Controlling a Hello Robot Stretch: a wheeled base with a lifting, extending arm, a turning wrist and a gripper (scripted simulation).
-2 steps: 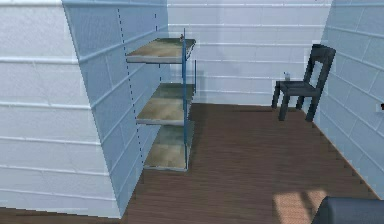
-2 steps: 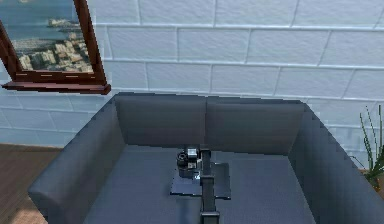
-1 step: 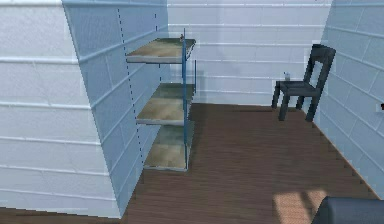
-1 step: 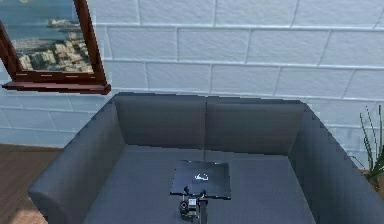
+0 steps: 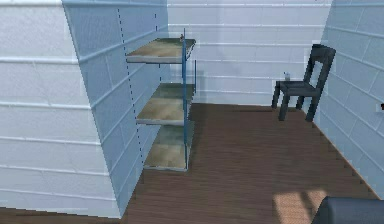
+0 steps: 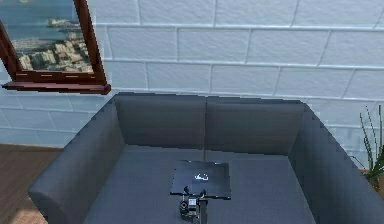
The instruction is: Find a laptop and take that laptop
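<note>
Arm side view: a dark grey sofa (image 6: 160,120) stood against a white block wall (image 6: 250,50). A closed dark laptop (image 6: 201,180) lay flat toward the back of the sofa's seat, about midway between the two armrests. The gripper (image 6: 190,208) stood over the seat, just at the laptop's near edge. With the laptop lying on the seat behind it, it could not be told whether the pincer grasped anything. A framed window with a coastal view was above the sofa's left corner, and a green plant (image 6: 372,150) rose beside its right armrest.

Forward view: a three-tier shelf unit (image 5: 165,100) with wooden boards stood against a white partition, and a dark chair (image 5: 303,85) occupied the far corner of the dark wooden floor (image 5: 250,160).
</note>
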